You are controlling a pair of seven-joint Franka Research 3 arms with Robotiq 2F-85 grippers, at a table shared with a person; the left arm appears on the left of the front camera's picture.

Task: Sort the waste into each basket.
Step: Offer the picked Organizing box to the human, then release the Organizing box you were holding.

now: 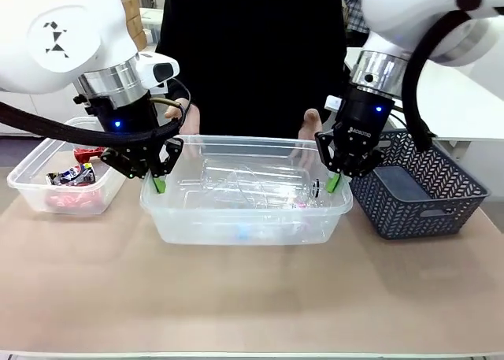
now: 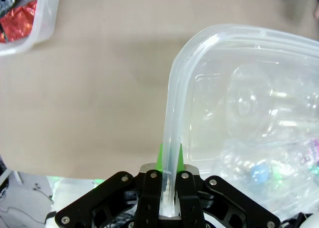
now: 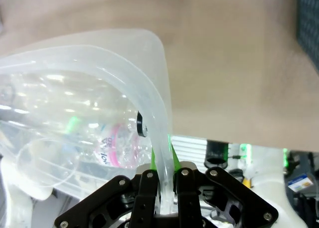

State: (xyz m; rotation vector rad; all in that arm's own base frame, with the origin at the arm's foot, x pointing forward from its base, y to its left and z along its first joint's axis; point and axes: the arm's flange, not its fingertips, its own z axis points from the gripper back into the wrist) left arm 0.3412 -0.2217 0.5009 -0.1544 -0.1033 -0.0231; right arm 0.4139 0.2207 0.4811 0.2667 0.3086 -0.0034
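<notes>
Item: large clear tub, mid-table, clear bottles inside.
We are pinching its left rim with left gripper, right rim with right gripper; bottle count blurring through plastic.

Setting: robotics lab or test workspace.
Evidence, arms: two white robot arms, the left arm and the right arm, reach in over one shared worktop.
Evidence, worktop: plain beige surface, bare apart from clear plastic tubs and a dark lattice basket at right.
Evidence, person: a person in dark clothing stands at the far side, facing the arms.
Evidence, background: white furniture at far right; stacked boxes at far left.
Evidence, floor: cables and equipment lie beyond the worktop edge in the wrist views.
</notes>
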